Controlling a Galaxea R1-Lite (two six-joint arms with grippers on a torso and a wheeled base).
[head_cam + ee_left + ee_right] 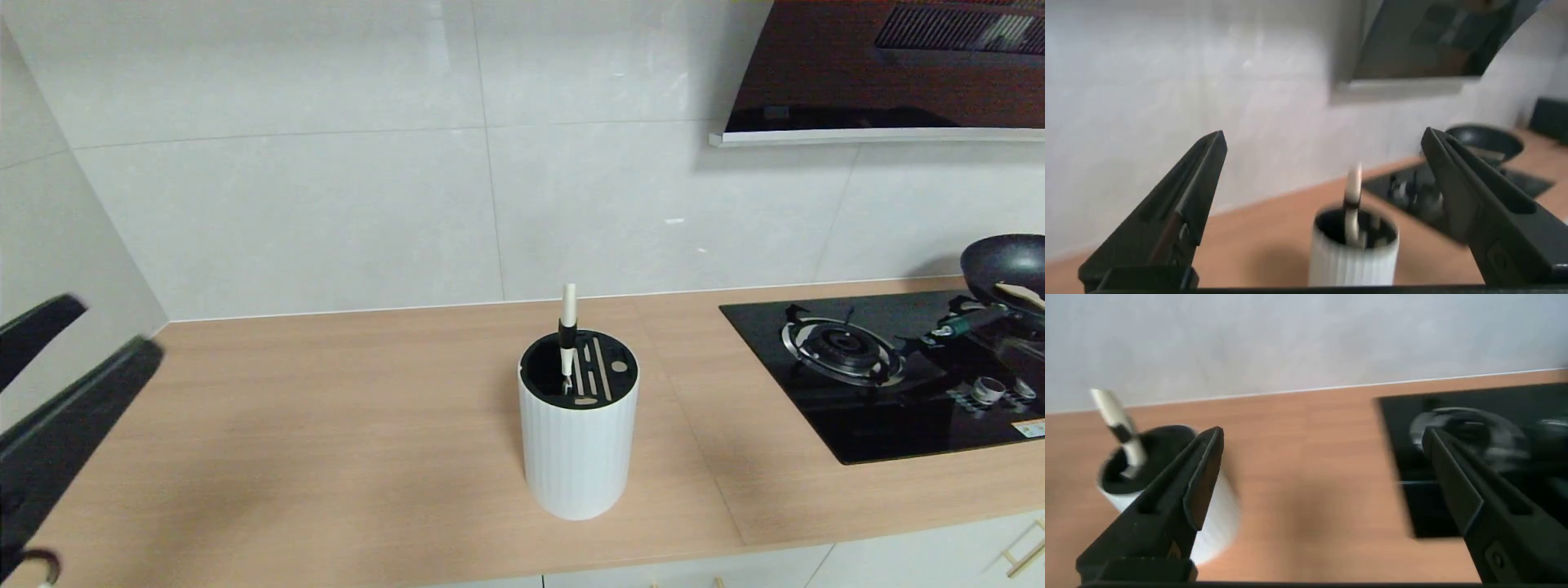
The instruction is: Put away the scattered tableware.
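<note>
Left gripper point(1323, 135): jaws spread wide and holding nothing; you see it raised off the left end of the countertop point(326, 408), facing the holder. Right gripper point(1323, 434): likewise wide and empty, above the countertop. White ribbed utensil holder point(578, 457): upright mid-counter. A white-and-black-handled utensil point(566, 327), possibly a fork, stands in its slotted black top. Gas hob point(882, 408): to your right, well apart from the holder, with a frying pan point(1000, 261) over it.

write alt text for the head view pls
A white ribbed utensil holder stands on a wooden countertop, one cream-and-black-handled utensil upright in its black slotted top. A black gas hob with a dark pan lies to the right; the left gripper shows at the left edge.
</note>
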